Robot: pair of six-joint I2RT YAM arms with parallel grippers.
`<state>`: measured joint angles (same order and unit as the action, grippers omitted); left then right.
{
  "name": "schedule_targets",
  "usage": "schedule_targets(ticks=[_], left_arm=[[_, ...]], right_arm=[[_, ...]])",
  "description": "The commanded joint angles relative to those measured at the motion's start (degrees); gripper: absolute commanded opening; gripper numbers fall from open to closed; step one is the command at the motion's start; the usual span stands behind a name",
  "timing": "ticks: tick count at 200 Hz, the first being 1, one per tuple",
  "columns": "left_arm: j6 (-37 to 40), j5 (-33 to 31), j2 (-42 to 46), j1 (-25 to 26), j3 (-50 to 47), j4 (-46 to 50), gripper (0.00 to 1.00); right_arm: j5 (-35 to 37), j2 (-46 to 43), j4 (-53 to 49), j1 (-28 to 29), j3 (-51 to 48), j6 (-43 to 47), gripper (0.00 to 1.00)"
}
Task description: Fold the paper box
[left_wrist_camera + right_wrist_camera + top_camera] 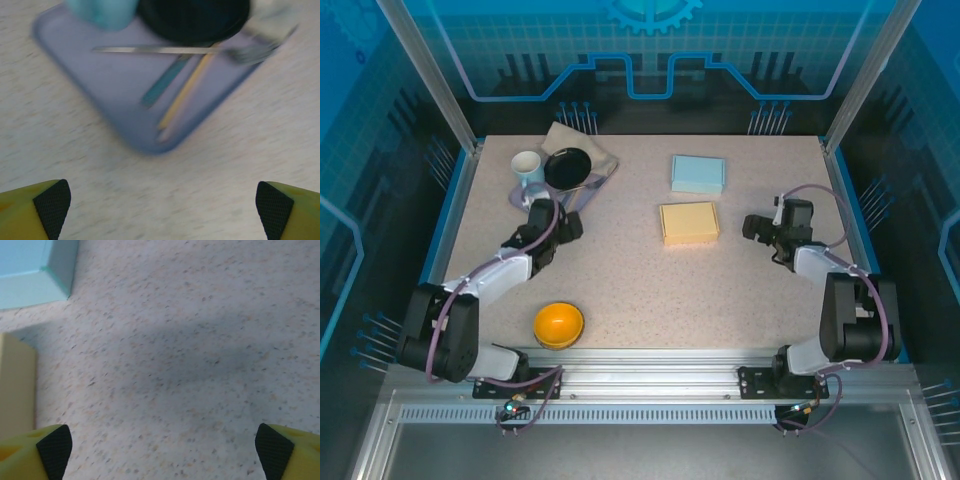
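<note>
Two closed paper boxes lie at the middle right of the table: a yellow box (688, 222) and, behind it, a light blue box (698, 173). My right gripper (752, 227) stands open just right of the yellow box, nothing between its fingers. In the right wrist view the gripper (162, 447) hovers over bare table, with the yellow box (15, 390) at the left edge and the blue box (30, 270) in the top left corner. My left gripper (570, 225) is open at the back left, well apart from both boxes. Its wrist view shows the gripper (162, 207) empty above the table.
Behind the left gripper sits a purple tray (110, 90) with a fork (165, 49), two pencils, a black bowl (567, 167) and a mug (527, 168). A beige cloth (595, 150) lies under the bowl. An orange bowl (559, 324) sits near the front edge.
</note>
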<state>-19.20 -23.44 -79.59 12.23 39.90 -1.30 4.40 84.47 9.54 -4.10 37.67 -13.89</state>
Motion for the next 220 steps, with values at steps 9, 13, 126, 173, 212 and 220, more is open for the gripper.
schedule_targets(ticks=[9, 13, 126, 173, 212, 220], left_arm=[[12.7, -9.2, 1.8, -1.4, -2.8, -13.0, 0.99], [13.2, -9.9, 1.5, -1.5, -3.6, -14.2, 0.99], [16.2, 12.7, -6.7, -11.6, -17.4, -44.4, 0.99], [16.9, 12.4, -7.2, -11.2, -17.0, -45.1, 0.99], [17.5, 13.8, -7.2, -11.2, -16.7, -44.5, 0.99], [18.1, 14.8, -7.2, -11.1, -16.4, -44.2, 0.99]], right_arm=[[4.1, 0.9, 12.4, 0.9, -2.2, 3.9, 1.00], [4.5, 0.5, 13.4, 1.8, -2.8, 4.8, 1.00], [4.4, 1.6, 35.6, 7.9, -14.0, 12.7, 1.00], [4.4, 1.6, 35.6, 8.0, -14.0, 12.8, 1.00], [4.4, 1.6, 35.6, 8.0, -14.1, 12.8, 1.00], [4.4, 1.5, 35.6, 8.0, -14.0, 12.7, 1.00]])
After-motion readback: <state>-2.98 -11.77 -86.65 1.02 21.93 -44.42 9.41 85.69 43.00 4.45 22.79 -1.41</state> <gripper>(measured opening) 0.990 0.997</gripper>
